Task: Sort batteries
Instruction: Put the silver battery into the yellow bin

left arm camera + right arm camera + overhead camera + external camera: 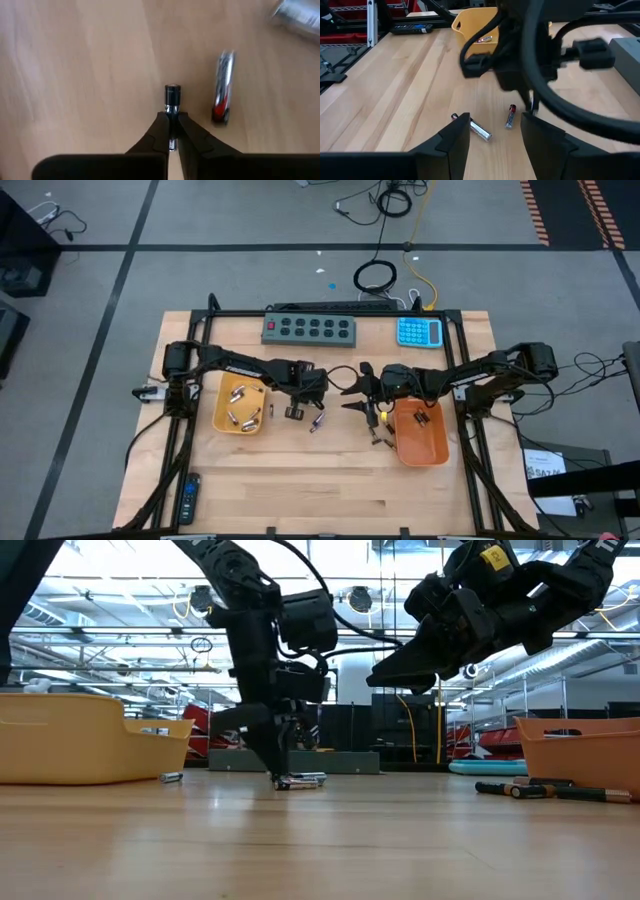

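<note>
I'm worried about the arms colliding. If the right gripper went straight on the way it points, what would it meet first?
Probably the left arm's wrist, which fills the view ahead of the open right gripper. Two silver batteries lie lower on the table; depth is hard to judge.

left gripper [171, 131] clamping dark battery [172, 99] | silver battery [223, 86] beside

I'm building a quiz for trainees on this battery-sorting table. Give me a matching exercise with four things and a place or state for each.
Things:
1. left gripper
2. right gripper
3. yellow tray
4. blue calculator

Places or states:
A. at the table's far edge
B. open, raised above the table
C. shut on a battery at the tabletop
D. holds several batteries, left of centre

Pairs: 1-C, 2-B, 3-D, 4-A
</note>
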`<action>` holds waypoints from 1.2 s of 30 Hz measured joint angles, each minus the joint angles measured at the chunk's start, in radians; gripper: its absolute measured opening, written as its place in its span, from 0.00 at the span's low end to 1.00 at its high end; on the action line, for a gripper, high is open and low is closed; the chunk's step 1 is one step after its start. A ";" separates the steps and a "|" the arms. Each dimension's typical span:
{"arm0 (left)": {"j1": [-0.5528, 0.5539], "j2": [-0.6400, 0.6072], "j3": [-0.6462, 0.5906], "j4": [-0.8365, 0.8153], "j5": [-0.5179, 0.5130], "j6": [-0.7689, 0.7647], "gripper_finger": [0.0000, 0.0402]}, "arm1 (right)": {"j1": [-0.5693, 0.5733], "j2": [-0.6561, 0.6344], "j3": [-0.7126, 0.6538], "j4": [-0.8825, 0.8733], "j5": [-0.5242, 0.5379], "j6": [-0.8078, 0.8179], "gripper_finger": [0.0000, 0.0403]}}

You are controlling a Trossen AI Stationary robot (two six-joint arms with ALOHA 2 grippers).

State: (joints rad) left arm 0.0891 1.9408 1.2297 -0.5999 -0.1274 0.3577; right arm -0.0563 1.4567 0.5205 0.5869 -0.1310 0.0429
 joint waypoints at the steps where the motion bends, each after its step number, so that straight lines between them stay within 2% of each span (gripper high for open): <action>1: 0.000 -0.004 0.008 -0.035 -0.008 -0.011 0.04 | 0.000 0.000 0.000 0.000 0.000 0.000 0.41; 7: -0.005 -0.092 0.034 -0.205 -0.002 -0.109 0.04 | -0.001 0.000 0.000 -0.002 0.002 -0.014 0.41; 10: -0.010 -0.167 0.033 -0.325 0.061 -0.213 0.04 | -0.001 0.000 0.000 -0.010 0.002 -0.026 0.41; 14: -0.020 -0.274 0.032 -0.536 0.226 -0.413 0.04 | -0.004 0.000 0.000 -0.029 0.004 -0.038 0.41; 16: -0.033 -0.326 0.008 -0.596 0.239 -0.494 0.04 | -0.009 0.000 0.000 -0.031 0.004 -0.044 0.41; 18: -0.057 -0.383 -0.030 -0.623 0.207 -0.549 0.04 | -0.013 0.000 0.000 -0.031 0.004 -0.047 0.41; 29: -0.120 -0.658 -0.353 -0.539 0.154 -0.750 0.04 | -0.014 0.000 0.000 -0.030 0.000 -0.047 0.41; 36: -0.042 -0.678 -0.454 -0.439 0.139 -0.779 0.04 | -0.014 0.000 0.000 -0.010 -0.001 -0.028 0.41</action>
State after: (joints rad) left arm 0.0468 1.2630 0.7758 -1.0389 0.0117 -0.4217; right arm -0.0708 1.4567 0.5205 0.5768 -0.1322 0.0147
